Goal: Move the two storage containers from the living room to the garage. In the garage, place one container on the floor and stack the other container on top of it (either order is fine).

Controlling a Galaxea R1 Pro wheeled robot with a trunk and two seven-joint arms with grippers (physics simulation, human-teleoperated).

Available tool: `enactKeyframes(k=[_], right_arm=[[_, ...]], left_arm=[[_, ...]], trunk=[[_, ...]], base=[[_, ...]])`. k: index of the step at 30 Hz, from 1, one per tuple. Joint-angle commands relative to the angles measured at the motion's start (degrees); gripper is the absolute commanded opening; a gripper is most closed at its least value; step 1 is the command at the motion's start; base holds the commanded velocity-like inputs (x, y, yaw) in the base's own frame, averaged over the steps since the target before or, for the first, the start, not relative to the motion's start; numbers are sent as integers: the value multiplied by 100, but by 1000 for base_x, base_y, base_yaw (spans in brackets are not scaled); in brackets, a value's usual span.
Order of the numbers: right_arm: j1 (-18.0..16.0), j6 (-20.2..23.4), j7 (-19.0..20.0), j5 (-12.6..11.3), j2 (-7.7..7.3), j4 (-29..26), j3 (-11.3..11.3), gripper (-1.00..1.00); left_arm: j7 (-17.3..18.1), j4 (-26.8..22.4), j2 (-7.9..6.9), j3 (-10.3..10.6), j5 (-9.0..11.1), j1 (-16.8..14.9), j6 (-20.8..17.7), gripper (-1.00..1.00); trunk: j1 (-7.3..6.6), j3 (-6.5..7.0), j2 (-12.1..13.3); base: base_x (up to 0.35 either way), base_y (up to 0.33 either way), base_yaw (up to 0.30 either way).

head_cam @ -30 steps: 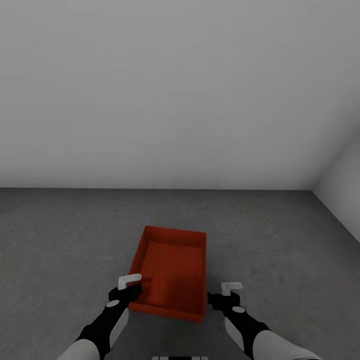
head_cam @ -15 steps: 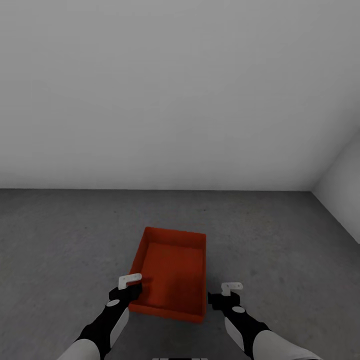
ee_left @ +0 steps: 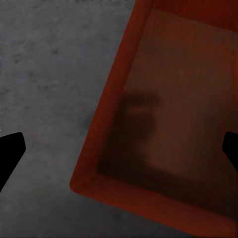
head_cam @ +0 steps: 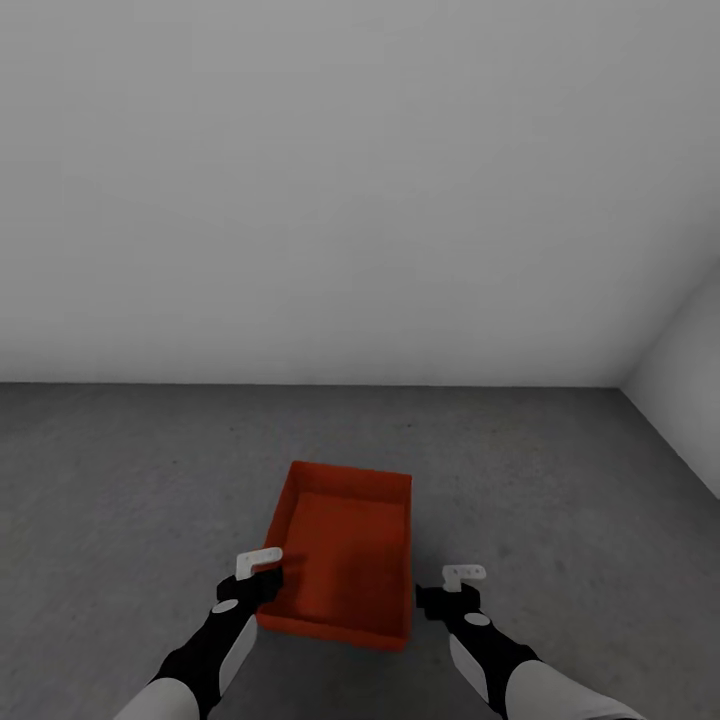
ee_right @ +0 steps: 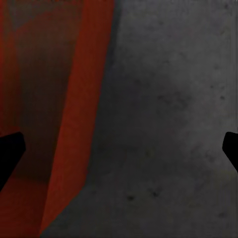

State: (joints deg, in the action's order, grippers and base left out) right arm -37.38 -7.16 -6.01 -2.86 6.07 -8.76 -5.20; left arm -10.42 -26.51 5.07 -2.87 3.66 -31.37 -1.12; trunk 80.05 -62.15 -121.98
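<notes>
One storage container [head_cam: 345, 555] sits on the garage floor [head_cam: 120, 470]. Left tool [head_cam: 262, 570] and right tool [head_cam: 455, 582] hang wide at its near corners. Next, I judge, fetching the second.

A plain pale grey wall [head_cam: 350, 180] meets a second pale wall [head_cam: 685, 390] at the far right corner.

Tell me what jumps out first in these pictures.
The orange-red box stands out, open-topped and empty, sitting on the dark grey floor before a pale wall. The left gripper and right gripper hover open at its two near corners, holding nothing.
</notes>
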Motion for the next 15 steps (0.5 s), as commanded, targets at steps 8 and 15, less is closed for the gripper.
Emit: enactKeyframes(k=[8,15], right_arm=[[-2,-24,11,-34,-2,6,-45,100],[-1,-18,10,-39,8,13,-51,100]], left_arm=[[-2,-35,0,-4,39,0,-3,100],[3,16,-19,5,41,0,-2,100]], trunk=[[-177,140,321],[-331,266,602]], base=[[0,0,0],[0,0,0]])
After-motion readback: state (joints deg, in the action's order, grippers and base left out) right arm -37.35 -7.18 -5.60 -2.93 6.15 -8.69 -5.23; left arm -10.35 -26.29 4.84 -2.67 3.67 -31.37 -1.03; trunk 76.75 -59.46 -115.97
